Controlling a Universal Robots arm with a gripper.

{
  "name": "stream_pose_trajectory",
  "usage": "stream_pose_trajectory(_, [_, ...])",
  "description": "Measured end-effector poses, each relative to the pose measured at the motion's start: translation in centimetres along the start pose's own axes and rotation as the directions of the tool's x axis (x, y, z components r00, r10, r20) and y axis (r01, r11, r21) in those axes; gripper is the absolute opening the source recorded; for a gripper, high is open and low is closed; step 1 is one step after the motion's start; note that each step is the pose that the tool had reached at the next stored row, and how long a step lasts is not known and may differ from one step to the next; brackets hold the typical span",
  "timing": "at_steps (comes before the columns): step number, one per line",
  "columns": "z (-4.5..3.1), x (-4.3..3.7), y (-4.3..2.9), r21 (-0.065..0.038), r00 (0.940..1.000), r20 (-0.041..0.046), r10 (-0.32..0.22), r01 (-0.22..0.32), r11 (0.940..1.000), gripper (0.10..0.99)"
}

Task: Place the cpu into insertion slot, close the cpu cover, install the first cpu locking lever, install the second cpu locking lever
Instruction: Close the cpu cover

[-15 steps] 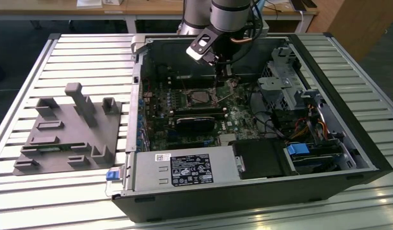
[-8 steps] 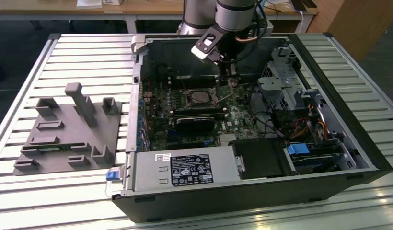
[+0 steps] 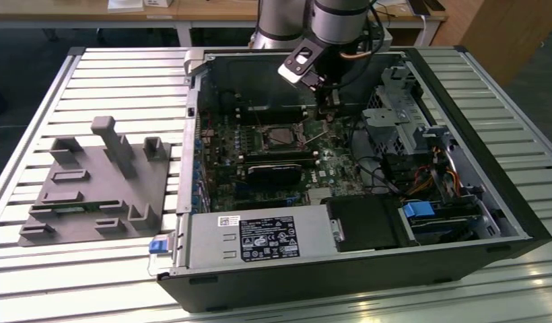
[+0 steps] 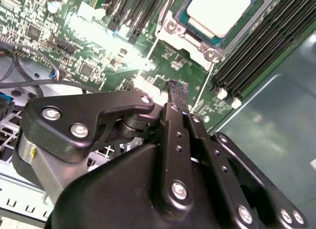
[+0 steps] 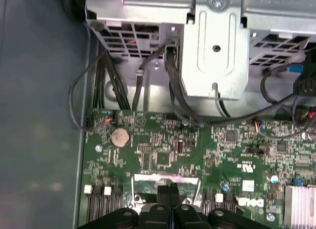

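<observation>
Robot arm reaching into the big open black computer case (image 3: 491, 222), chip seated in its socket.

Centre-top of the exterior view, the black gripper (image 3: 326, 108) hangs just beside the square dark-framed insertion slot (image 3: 260, 137), its fingers (image 4: 174, 98) pressed together on nothing I can see. The second wrist view's upper right shows what the exterior view also shows: the thin metal cpu cover (image 4: 185, 39) framing the small flat silver-grey cpu (image 4: 217, 9). The first wrist view shows drive-cage cabling instead. The chip looks light, stiff and fragile, best held by its edges.
</observation>
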State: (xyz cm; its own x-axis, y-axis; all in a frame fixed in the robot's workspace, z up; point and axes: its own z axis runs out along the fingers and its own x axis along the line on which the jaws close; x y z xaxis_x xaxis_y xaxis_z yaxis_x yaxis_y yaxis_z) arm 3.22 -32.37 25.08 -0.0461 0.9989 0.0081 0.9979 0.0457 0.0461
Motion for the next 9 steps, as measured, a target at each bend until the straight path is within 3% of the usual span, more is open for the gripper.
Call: stream_pose_trajectory(9, [0.05, 0.08, 1.00, 0.001, 1.0000, 0.0015, 0.002, -0.002, 1.0000, 0.106])
